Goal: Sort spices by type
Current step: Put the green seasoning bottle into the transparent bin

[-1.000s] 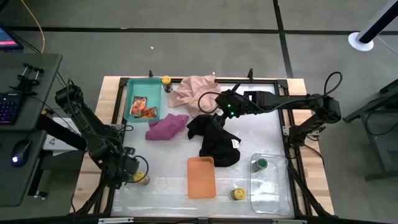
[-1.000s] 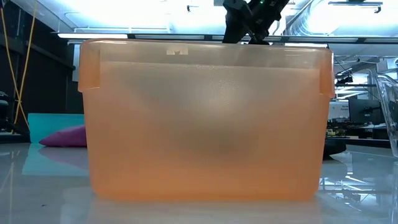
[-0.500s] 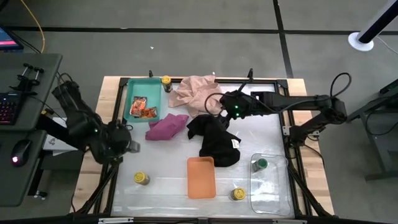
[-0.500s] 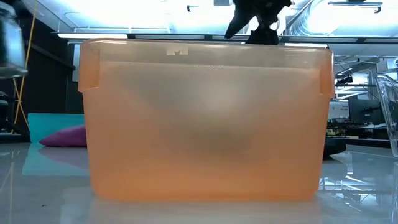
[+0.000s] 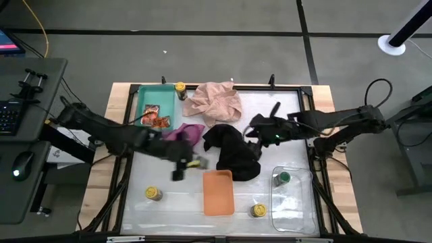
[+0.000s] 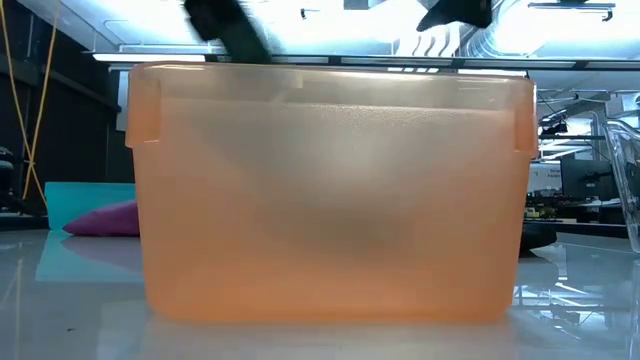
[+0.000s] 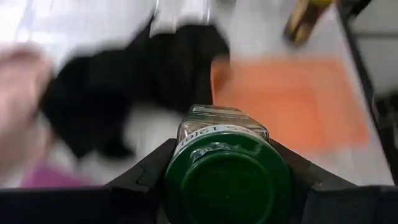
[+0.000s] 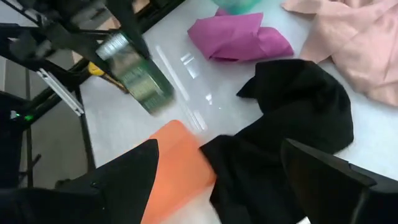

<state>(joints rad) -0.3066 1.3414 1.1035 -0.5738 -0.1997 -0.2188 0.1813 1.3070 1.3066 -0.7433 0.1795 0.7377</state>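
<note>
Looking down from above, the left arm reaches across the table (image 5: 283, 145) toward its middle, and the left claw (image 5: 191, 163) sits just beside the upper left corner of the orange tray (image 5: 218, 192); what it holds is blurred there. The left wrist view settles it: the claw's two dark fingers (image 7: 143, 174) are clamped on either side of a jar with a green lid (image 7: 227, 180), lid toward the camera, with the black cloth (image 7: 124, 93) and the orange tray beyond it. The right wrist view shows the same jar from the side, tilted, above the table just off the tray's corner.

The right arm stretches in from the right edge, its claw (image 5: 260, 131) spread wide and empty above the right edge of the black cloth. The low view is filled by the orange tray's wall; only dark arm parts and the held jar show above its rim.

The high view shows the rest:
- a second green-lidded jar (image 5: 284, 178) stands in the clear tray (image 5: 300, 212)
- one yellow-lidded jar (image 5: 154, 194) stands left of the orange tray
- another (image 5: 258, 210) stands between the orange and clear trays
- a third (image 5: 180, 88) stands by the teal tray (image 5: 145, 98)
- red packets (image 5: 154, 117) lie in the teal tray
- the magenta cloth (image 5: 182, 135) and the pink cloth (image 5: 214, 101) lie nearby
</note>
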